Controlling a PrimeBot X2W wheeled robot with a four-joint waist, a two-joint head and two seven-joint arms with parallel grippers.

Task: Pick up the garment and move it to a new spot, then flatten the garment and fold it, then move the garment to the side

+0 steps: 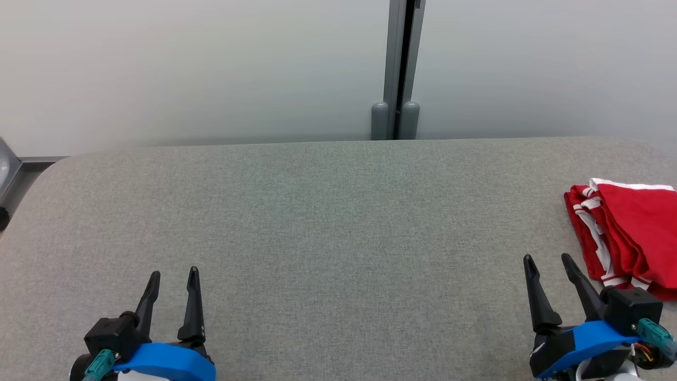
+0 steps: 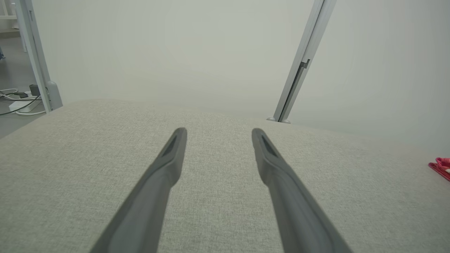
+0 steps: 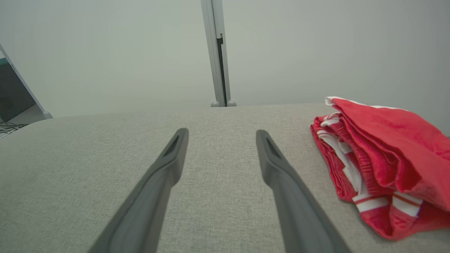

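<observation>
The garment (image 1: 629, 233) is red with white stripes and lies folded in a small stack at the right edge of the grey fabric table (image 1: 328, 222). It also lies at the right of the right wrist view (image 3: 383, 158), and a sliver of the garment (image 2: 441, 167) peeks in at the far right of the left wrist view. My right gripper (image 1: 550, 260) stands open at the lower right, just left of the garment and apart from it. My left gripper (image 1: 173, 275) stands open at the lower left with nothing between its fingers.
A pale wall with a grey vertical post (image 1: 401, 69) stands behind the table's far edge. Cables and a power strip (image 2: 21, 100) lie on the floor beyond the table's left end.
</observation>
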